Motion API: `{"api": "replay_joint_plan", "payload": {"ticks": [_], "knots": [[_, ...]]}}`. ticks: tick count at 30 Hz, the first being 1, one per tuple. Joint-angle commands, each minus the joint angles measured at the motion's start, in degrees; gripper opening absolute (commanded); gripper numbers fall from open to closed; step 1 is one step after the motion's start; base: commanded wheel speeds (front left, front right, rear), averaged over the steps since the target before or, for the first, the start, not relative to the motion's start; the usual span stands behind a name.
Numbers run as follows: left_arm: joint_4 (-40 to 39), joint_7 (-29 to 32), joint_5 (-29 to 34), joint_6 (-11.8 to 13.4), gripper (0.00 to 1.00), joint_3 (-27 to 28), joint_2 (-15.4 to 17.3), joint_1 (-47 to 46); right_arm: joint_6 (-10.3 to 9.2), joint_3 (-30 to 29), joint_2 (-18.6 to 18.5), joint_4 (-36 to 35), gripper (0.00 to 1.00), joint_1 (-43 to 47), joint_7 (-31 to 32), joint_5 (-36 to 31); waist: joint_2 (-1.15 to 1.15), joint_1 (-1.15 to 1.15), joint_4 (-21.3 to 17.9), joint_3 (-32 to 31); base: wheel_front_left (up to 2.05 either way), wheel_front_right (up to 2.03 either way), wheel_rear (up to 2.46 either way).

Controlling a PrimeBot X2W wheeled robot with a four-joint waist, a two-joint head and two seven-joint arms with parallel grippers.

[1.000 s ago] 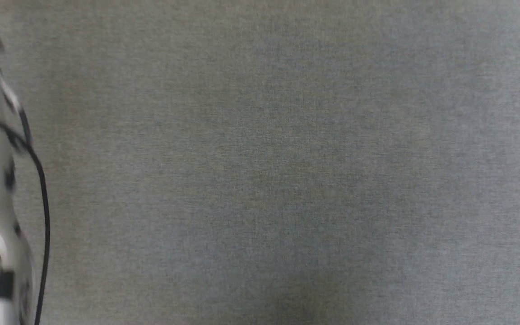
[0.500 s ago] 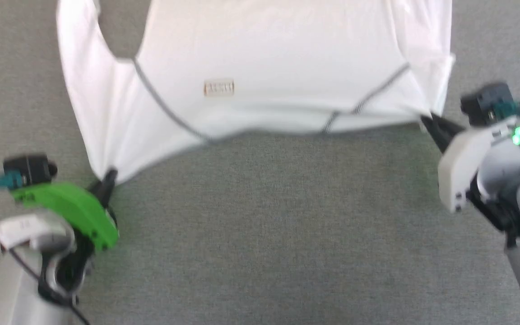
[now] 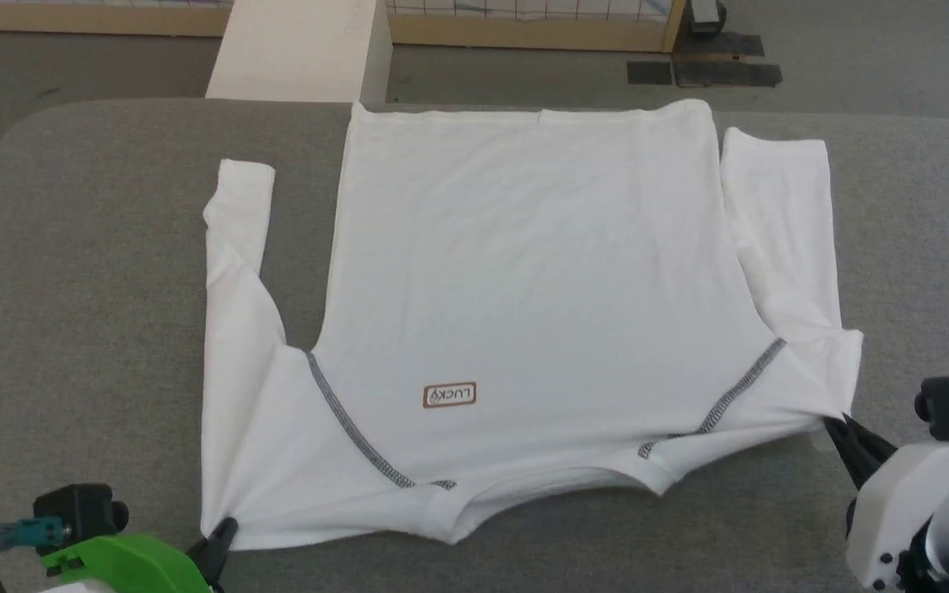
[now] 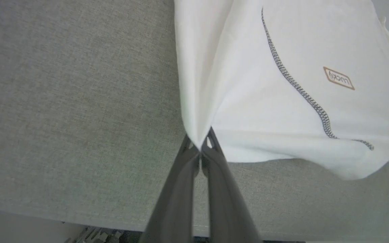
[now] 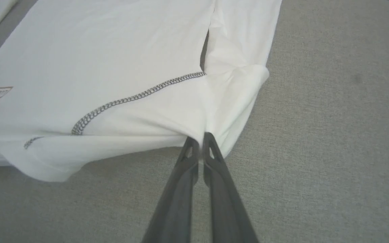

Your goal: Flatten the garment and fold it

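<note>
The white garment (image 3: 524, 288) lies spread on the grey table, collar toward me, hem at the far edge, both sleeves folded back alongside the body. Dark grey zigzag seams run from the collar to each armpit, and a small brown label sits on the chest. My left gripper (image 3: 223, 531) is shut on the garment's near-left shoulder corner (image 4: 199, 138). My right gripper (image 3: 837, 428) is shut on the near-right shoulder corner (image 5: 201, 130). In both wrist views the fabric (image 4: 282, 84) (image 5: 96, 67) is pulled taut into a pinch between the fingertips.
The grey padded table (image 3: 95, 288) has bare room left, right and in front of the garment. A white rectangular box (image 3: 297, 49) stands beyond the far edge, with a wooden-framed barrier (image 3: 524, 25) and dark floor mats (image 3: 705, 70) behind it.
The head camera has tilted up, from bare grey table to the whole garment and the far edge. Both grippers stay shut on the shoulder corners.
</note>
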Motion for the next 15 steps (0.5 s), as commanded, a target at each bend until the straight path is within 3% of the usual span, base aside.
{"api": "replay_joint_plan", "payload": {"ticks": [1,8,15], "knots": [[-0.38,0.08,-0.26,0.66,0.00,0.39,-0.11,1.84,-0.11,-1.30,0.83,-1.50,0.00,1.80,1.09,-0.76,0.00,0.01,0.77,-1.00,0.00,0.00,0.00],[-0.36,-0.29,-1.43,0.71,0.00,-0.39,-1.68,5.83,-0.11,-3.05,3.60,-3.59,0.00,7.95,6.15,-2.74,0.00,0.01,0.59,-1.52,0.00,0.00,0.00],[5.80,-4.33,0.38,-1.52,0.00,-3.07,-4.01,3.20,-0.11,-0.32,4.31,3.95,0.00,8.06,1.06,-4.93,0.00,0.01,0.55,-0.89,0.00,0.00,0.00]]}}
